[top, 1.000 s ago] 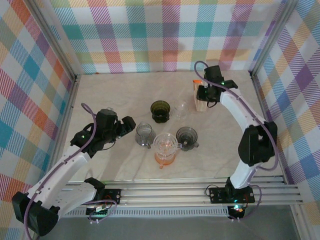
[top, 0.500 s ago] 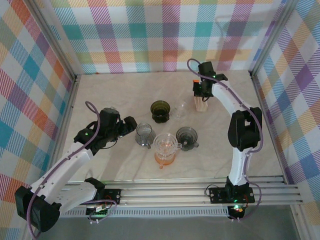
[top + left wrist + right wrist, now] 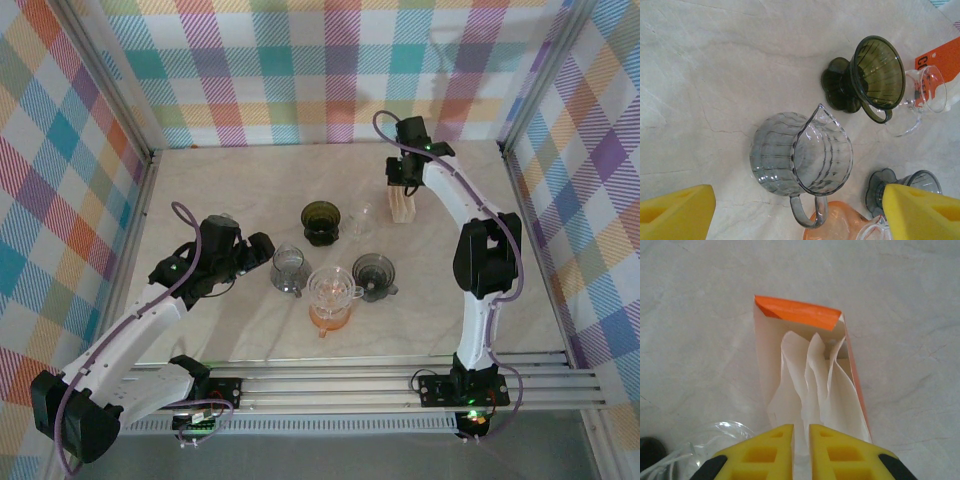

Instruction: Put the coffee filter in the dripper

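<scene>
Inside the orange box [image 3: 799,315], just under the right gripper [image 3: 801,434], not yet held by the nearly closed jaws: coffee filter [image 3: 796,371], upright, long axis along the box, pointing up.

The pale marbled table [image 3: 230,180] bears a central cluster: olive dripper [image 3: 320,222] at twelve o'clock, clear cup [image 3: 363,218] one, filter box [image 3: 402,205] two, smoky dripper [image 3: 374,275] four, orange carafe [image 3: 323,320] six, grey pitcher [image 3: 288,268] nine.
</scene>
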{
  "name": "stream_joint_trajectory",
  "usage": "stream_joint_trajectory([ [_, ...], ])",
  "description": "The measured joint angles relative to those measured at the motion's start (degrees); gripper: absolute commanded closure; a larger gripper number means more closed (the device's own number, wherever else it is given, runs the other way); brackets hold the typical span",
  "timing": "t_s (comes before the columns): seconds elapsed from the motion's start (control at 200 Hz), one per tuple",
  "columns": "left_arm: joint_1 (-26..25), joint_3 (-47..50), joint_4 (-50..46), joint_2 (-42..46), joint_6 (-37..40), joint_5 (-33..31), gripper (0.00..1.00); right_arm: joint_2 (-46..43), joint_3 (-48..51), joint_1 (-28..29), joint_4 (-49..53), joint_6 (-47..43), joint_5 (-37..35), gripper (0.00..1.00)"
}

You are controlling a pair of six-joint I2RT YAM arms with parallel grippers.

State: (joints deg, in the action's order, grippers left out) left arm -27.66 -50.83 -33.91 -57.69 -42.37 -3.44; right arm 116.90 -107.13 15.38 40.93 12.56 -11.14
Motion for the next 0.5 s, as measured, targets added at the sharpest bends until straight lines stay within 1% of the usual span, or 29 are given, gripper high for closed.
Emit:
stream_joint_trajectory([
  [0.25, 0.1, 0.0, 0.0, 0.0, 0.0, 0.6, 0.12, 4.5, -6.2, 0.0, 0.7, 0.0, -0.3, 0.83],
  [0.5, 0.2, 0.0, 0.0, -0.2, 0.0, 0.9, 0.11, 7.3, -7.8, -0.3, 1.9, 0.0, -0.9, 0.83],
])
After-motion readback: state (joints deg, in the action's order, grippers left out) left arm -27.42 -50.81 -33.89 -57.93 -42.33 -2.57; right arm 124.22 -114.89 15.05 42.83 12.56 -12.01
